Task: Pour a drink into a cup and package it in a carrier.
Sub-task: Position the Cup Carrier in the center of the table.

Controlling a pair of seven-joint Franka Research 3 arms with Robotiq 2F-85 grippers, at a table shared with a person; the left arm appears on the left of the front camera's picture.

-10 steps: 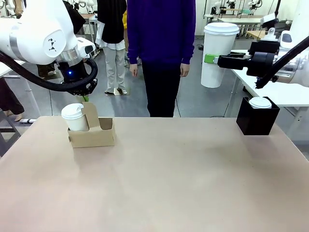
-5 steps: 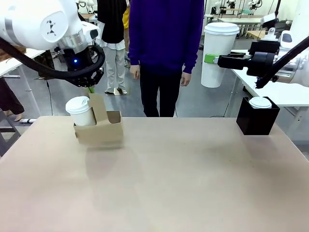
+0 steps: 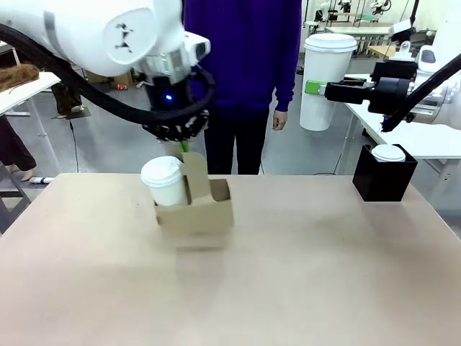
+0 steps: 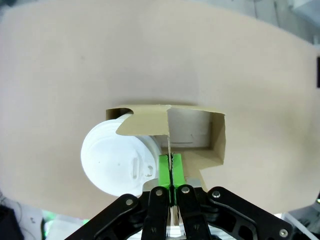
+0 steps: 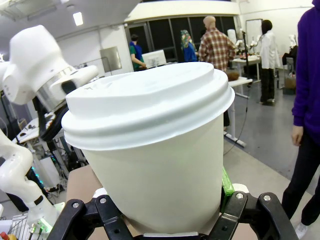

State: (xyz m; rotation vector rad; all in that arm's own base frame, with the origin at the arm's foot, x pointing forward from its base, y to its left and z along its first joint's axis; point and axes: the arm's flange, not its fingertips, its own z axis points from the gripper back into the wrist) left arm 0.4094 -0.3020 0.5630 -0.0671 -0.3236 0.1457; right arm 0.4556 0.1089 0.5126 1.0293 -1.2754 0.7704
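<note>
The brown cardboard carrier (image 3: 209, 213) hangs just above the table, left of centre, with the cup (image 3: 165, 184), white and lidded, standing in its left pocket. My left gripper (image 3: 183, 147) is shut on the carrier's upright handle panel. From above, in the left wrist view, the green pads (image 4: 165, 170) pinch that panel, the cup (image 4: 117, 162) sits to one side of it and the other pocket of the carrier (image 4: 195, 132) is empty. The drink is hidden. High at the right, my right gripper (image 3: 311, 88) is holding a large white lidded cup (image 3: 329, 79), the same cup (image 5: 155, 150) looming in the right wrist view.
A black cube-shaped box (image 3: 384, 179) stands at the table's far right with a lidded white cup (image 3: 388, 153) inside. A person in a purple top (image 3: 241, 58) stands at the far edge. Bare table (image 3: 302, 281) spreads across the middle and front.
My left arm has carried the carrier and cup off the table's far left corner and rightward toward the middle. The right arm has not moved.
</note>
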